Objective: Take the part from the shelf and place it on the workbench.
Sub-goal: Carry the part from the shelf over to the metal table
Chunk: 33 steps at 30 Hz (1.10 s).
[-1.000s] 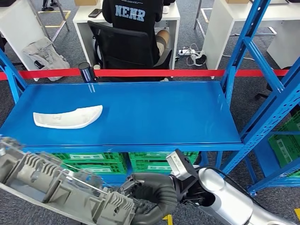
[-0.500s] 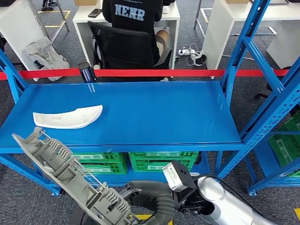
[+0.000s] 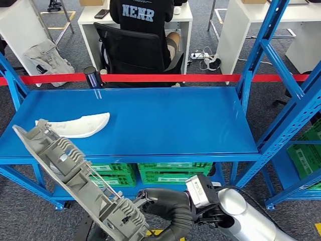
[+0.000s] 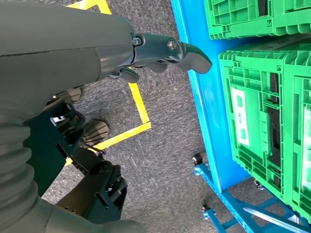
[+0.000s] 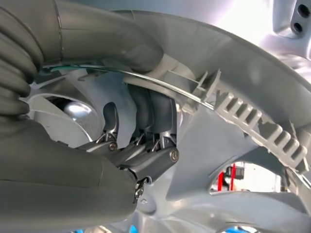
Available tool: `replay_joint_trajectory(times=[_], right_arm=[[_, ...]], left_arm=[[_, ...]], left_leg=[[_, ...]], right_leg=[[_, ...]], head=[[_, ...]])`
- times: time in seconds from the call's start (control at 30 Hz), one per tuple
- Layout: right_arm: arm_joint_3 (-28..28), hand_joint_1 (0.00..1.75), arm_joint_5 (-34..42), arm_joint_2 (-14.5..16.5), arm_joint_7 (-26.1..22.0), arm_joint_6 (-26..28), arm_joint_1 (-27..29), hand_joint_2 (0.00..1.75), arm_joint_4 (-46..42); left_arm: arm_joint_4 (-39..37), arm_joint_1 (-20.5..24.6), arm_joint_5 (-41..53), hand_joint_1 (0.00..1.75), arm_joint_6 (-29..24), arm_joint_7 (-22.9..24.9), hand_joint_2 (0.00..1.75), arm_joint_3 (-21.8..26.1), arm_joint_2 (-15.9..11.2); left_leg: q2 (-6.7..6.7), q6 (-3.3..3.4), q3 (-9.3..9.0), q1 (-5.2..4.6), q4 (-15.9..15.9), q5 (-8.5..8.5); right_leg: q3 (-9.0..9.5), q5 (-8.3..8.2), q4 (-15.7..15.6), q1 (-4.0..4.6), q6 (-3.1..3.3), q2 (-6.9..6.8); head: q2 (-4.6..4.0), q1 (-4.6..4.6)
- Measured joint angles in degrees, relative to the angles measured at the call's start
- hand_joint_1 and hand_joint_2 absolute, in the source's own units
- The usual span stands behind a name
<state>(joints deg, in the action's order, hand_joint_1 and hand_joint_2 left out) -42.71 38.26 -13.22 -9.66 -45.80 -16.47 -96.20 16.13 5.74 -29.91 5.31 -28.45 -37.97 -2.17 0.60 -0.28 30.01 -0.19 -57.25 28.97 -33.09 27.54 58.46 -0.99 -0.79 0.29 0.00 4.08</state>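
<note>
Workshop-cum-office floor, blue steel shelving [image 3: 151, 120], green storage crates [image 3: 174, 173], red barrier tape [image 3: 170, 78], white desks [image 3: 181, 20], grey carpet

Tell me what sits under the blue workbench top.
Under the blue workbench top stand green crates on a lower blue shelf. The grey part, held by the right hand, covers the crates at the left end.

High head view down over the blue shelf [image 3: 151, 120]; left wrist view near floor-level green crates [image 4: 264, 97], also seen from above.

Grey ribbed part [image 3: 75, 181], white panel [image 3: 73, 126], blue shelf [image 3: 170, 120], green crates [image 3: 170, 173].
</note>
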Motion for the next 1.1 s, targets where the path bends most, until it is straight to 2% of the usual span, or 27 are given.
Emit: replay_joint_trajectory(times=[0.67, 0.8, 0.9, 0.93, 1.0, 1.07, 1.1], right_arm=[[4.28, 1.75, -6.20, -0.04, -1.86, 2.17, 2.98, 1.75, -4.11], [4.33, 1.75, -6.40, -0.04, -1.89, 2.16, 3.26, 1.75, -4.12], [4.35, 1.75, -6.42, -0.04, -1.89, 2.09, 3.29, 1.75, -4.18], [4.37, 1.75, -6.42, -0.05, -1.90, 2.06, 3.31, 1.75, -4.24], [4.40, 1.75, -6.44, -0.07, -1.93, 2.01, 3.32, 1.75, -4.35], [4.42, 1.75, -6.45, -0.09, -1.97, 1.96, 3.41, 1.75, -4.37], [4.42, 1.75, -6.45, -0.10, -1.97, 1.92, 3.48, 1.75, -4.37]], left_arm=[[0.28, -0.49, 1.23, 0.00, 0.50, 0.02, 1.75, 0.00, -0.26], [0.28, -0.62, 1.21, 0.00, 1.13, 0.08, 1.75, -0.02, -0.36], [0.28, -0.65, 1.18, 0.00, 1.16, 0.08, 1.75, -0.02, -0.48], [0.28, -0.65, 1.17, 0.00, 1.16, 0.08, 1.75, -0.02, -0.49], [0.28, -0.66, 1.13, 0.00, 1.16, 0.08, 1.75, -0.02, -0.48], [0.28, -0.76, 1.10, 0.00, 1.16, 0.08, 1.75, -0.02, -0.44], [0.28, -0.83, 1.10, 0.00, 1.16, 0.08, 1.75, -0.02, -0.42]], left_leg=[[-0.02, 0.11, 0.04, -0.17, -0.13, 0.09], [-0.02, 0.35, 0.13, -0.35, -0.33, 0.18], [-0.04, 0.89, 0.13, -0.33, -0.17, -0.22], [-0.13, 1.17, 0.06, -0.16, 0.20, -0.58], [-0.36, 1.71, 0.11, 0.24, 0.94, -1.28], [-0.56, 1.90, 0.54, 0.23, 0.90, -1.54], [-0.63, 1.87, 0.77, 0.23, 0.76, -1.60]], right_leg=[[0.01, -0.05, -0.09, -0.18, -0.08, 0.00], [0.02, -0.13, -0.13, -0.39, -0.33, 0.00], [0.05, -0.37, -0.23, -0.53, -0.90, 0.02], [-0.07, -0.06, 0.03, -0.46, -1.07, 0.02], [-1.58, 2.61, 3.51, -0.28, -1.24, 0.00], [-4.74, 6.60, 10.94, -0.22, -1.33, -0.02], [-6.09, 7.73, 14.20, -0.24, -1.40, -0.03]], head=[[0.01, -0.01], [0.00, 0.01], [0.00, 0.00], [0.00, -0.02], [0.01, -0.08], [0.02, -0.14], [0.02, -0.15]])
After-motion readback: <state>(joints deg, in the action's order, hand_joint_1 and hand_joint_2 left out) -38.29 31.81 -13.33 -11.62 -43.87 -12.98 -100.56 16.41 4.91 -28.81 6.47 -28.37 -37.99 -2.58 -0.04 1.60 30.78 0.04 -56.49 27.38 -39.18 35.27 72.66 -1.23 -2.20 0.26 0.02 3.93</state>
